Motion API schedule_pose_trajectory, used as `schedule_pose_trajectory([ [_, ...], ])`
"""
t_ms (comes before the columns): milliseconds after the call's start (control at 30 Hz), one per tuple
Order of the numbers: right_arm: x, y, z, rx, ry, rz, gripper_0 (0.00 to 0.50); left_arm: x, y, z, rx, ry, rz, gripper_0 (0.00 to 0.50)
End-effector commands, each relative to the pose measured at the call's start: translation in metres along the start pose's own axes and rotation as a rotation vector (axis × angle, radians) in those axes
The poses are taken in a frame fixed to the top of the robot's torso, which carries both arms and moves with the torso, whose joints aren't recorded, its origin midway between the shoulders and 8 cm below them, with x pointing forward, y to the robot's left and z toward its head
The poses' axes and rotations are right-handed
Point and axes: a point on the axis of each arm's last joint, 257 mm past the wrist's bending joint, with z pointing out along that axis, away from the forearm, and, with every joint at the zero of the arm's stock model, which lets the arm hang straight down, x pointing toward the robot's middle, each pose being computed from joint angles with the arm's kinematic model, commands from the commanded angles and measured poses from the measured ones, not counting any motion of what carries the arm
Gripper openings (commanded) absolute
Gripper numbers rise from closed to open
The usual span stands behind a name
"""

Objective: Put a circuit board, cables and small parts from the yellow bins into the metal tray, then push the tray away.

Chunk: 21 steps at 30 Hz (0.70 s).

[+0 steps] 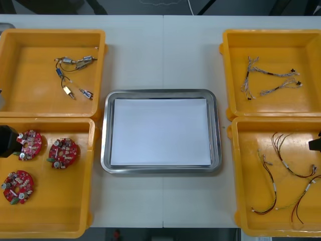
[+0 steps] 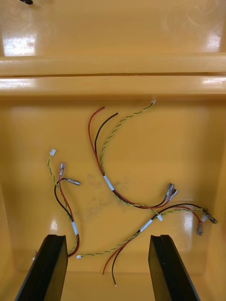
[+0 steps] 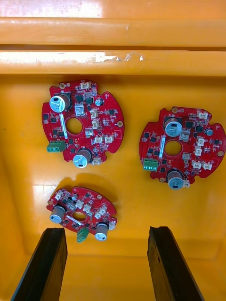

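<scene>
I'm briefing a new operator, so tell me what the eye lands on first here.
The shiny rectangular metal tray, white inside, sits in the middle between four yellow plastic bins. Three round red circuit boards lie in the near left bin, with the left arm's open jaws above them; the right arm's open jaws hang over thin red, black and yellow-green cables in the near right bin.

Open table (image 1: 163, 50) lane btwn L & R yellow bins (image 1: 35, 95), w/ metal tray (image 1: 105, 131) mid-lane, bin walls alongside.
</scene>
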Motion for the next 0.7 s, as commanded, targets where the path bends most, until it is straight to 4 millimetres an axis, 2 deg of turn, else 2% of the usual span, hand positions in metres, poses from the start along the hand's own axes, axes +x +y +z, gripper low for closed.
schedule_pose_trajectory([
  [33, -0.0022, -0.0145, -0.0123, 0.051, -0.020, -0.007, 0.500, -0.0030, 0.0161, -0.0125, -0.050, -0.021, 0.055, 0.500],
  [700, -0.0022, -0.0145, -0.0123, 0.051, -0.020, -0.007, 0.500, -0.0030, 0.0161, -0.0125, -0.050, -0.021, 0.055, 0.500],
])
